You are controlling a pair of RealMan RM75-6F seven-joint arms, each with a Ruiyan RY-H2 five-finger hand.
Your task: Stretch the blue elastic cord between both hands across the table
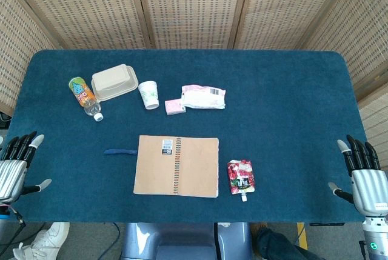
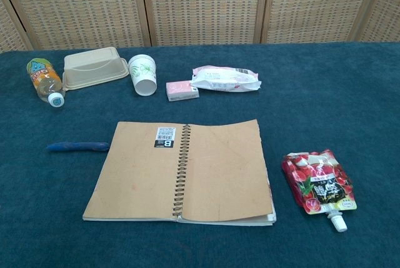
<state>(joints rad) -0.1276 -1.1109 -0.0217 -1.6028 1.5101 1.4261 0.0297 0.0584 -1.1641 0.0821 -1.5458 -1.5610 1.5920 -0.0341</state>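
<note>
The left hand (image 1: 15, 166) rests at the near left edge of the table (image 1: 291, 90), fingers spread wide, and it holds nothing. The right hand (image 1: 364, 175) is at the near right edge, also wide and holding nothing. Both hands appear only in the head view.

The blue cord (image 1: 120, 151) lies flat on the table, just beside the left edge of the open notebook (image 1: 177, 166), perhaps touching it. It is nearer to the left hand and well apart from the right hand.

The task seems not yet started. The cord is thin, low and almost the same colour as the cloth, so the fingers may close on the fabric and miss it. The notebook is so close that a reaching hand may push it or catch its pages. The right hand has to cross over the notebook and the red drink pouch (image 1: 241, 177), and it could knock the pouch. If only one end is gripped well, the cord may slip out when pulled.
</note>
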